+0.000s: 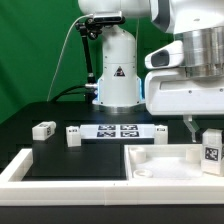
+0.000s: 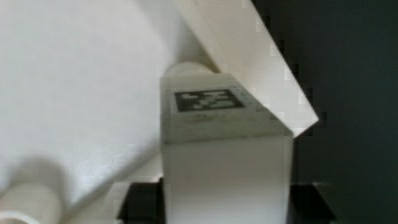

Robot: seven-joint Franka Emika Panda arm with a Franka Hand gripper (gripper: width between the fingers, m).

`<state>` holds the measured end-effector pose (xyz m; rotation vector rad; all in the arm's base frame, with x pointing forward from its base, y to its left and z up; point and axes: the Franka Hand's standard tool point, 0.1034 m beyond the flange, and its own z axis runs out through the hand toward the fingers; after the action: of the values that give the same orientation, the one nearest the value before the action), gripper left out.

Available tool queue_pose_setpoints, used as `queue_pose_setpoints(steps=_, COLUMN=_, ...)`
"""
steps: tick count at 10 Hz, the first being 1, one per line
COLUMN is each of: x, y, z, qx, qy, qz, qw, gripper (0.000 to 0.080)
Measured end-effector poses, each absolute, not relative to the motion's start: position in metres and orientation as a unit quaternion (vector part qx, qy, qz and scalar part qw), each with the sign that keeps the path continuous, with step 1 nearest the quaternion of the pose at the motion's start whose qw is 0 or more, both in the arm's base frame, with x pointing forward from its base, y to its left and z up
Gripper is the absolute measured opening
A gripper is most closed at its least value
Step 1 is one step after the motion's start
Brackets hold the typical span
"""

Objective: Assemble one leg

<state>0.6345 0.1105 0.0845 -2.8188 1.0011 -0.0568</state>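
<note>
We see the gripper (image 2: 226, 208) closed on the leg (image 2: 222, 150). In the wrist view the white block fills the gap between the two dark fingers (image 2: 143, 205), which press on its sides. The leg's black-and-white tag (image 2: 208, 100) faces the camera near its far end. That end lies against a slanted white edge (image 2: 249, 60), and a broad white surface lies beside it.

In the exterior view the held leg (image 1: 211, 147) stands upright at the exterior view's right, just under the white hand of the arm and over the near corner of the large white panel (image 1: 160, 162). We cannot tell whether the leg touches the panel.

Three more legs lie loose on the black table (image 1: 60, 150). One (image 1: 43, 129) is far to the exterior view's left. A second (image 1: 72, 135) is just beside the marker board (image 1: 118, 131). A third (image 1: 160, 133) is at the board's other end. A white rail (image 1: 60, 182) runs along the front, and the arm's base (image 1: 115, 75) rises behind the board.
</note>
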Motion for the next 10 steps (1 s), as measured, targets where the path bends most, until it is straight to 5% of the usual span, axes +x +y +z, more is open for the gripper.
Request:
queue_pose_setpoints(steps=7, x=0.6293, y=0.1071, z=0.0833, qx=-0.724, qy=0.685, qz=0.024, qw=0.080, gripper=0.0297)
queue_pose_setpoints(steps=10, x=0.6288, y=0.1065, z=0.0831, qx=-0.698, qy=0.711, qz=0.031, qw=0.081, gripper=0.0297)
